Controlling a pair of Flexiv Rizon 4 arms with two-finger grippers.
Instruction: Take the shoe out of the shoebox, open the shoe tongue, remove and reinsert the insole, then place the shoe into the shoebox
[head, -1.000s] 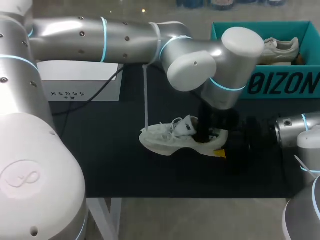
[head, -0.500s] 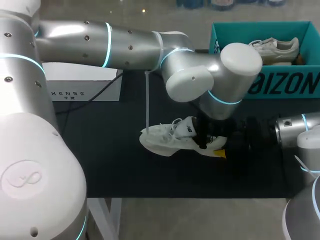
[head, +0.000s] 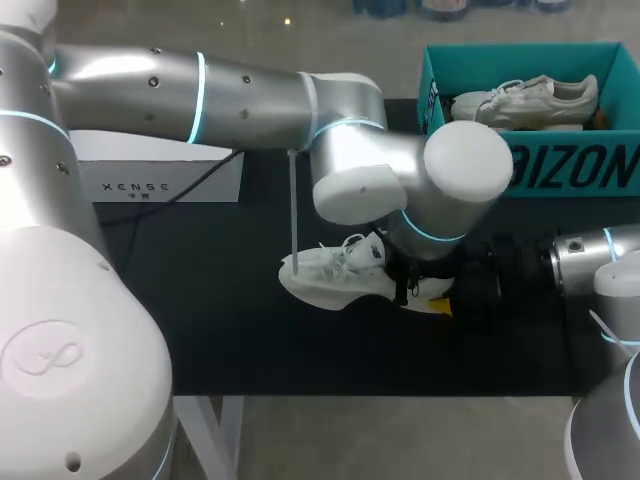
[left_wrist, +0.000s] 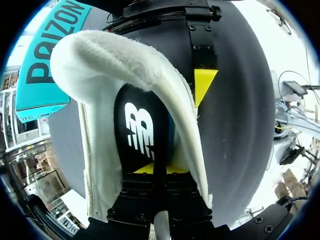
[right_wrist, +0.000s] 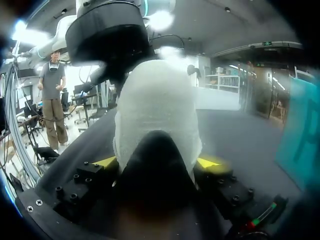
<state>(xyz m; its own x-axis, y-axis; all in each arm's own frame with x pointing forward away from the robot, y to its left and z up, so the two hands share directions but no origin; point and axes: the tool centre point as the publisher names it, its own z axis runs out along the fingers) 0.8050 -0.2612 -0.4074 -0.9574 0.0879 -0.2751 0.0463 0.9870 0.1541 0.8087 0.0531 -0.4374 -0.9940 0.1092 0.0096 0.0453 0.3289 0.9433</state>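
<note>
The black-topped table (head: 220, 300) carries the open teal cardboard shoebox (head: 540, 172), well away from both sets of jaws. The white lace-up sneaker (head: 325, 280) lies on its sole out on the table, not in the box.

The right gripper (right_wrist: 157, 162) has the sneaker's heel between its yellow tips, one pressed against each side, so it is clamped on the heel. From those jaws the sneaker's long axis runs straight ahead, toe pointing away.

The left gripper (left_wrist: 154, 169) comes down from above into the sneaker's mouth and looks along the inside towards the heel. Its tips are drawn almost together on the black foam insole with a white logo (left_wrist: 140, 125). I judge the insole to be pinched between them. It stretches ahead of those jaws along the same axis, and a strip of blue lining shows beside it. The left arm is plainly the nearer one to the insole, so any pull or push should follow that axis while the right holds the heel firm.
</note>
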